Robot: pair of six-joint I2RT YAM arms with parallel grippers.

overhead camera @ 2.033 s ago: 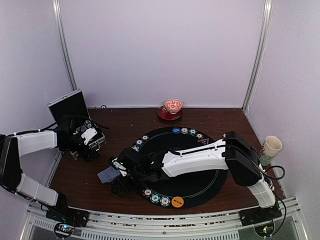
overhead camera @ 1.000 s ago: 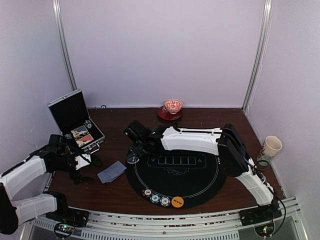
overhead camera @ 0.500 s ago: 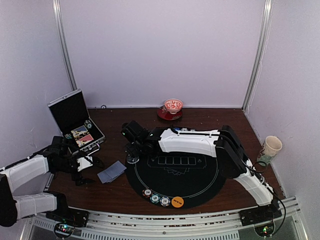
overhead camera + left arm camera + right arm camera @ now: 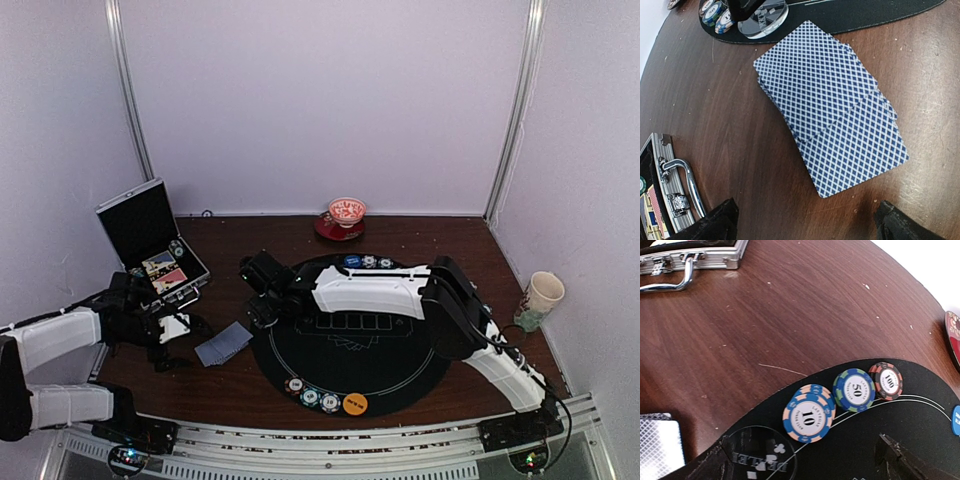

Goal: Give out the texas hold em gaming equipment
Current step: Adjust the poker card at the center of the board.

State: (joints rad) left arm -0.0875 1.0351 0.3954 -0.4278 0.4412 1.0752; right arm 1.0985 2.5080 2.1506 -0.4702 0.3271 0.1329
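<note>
a loose, slightly fanned pile of blue-backed playing cards (image 4: pixel 830 107) lies flat on the wooden table (image 4: pixel 715 100), just left of the black mat (image 4: pixel 400 370). the left gripper (image 4: pixel 805 222) hovers over it, jaws wide and empty. the right gripper (image 4: pixel 805 465) is likewise spread above several poker chips (image 4: pixel 857 389) at the mat's edge. the cards look thin, light and slick, probably best pinched where the top cards overhang.

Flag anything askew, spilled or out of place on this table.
Only the playing cards: the pile lies on the wooden table beside the black mat, slid apart into a skewed, uneven stack rather than squared. Nothing looks spilled or damaged.
</note>
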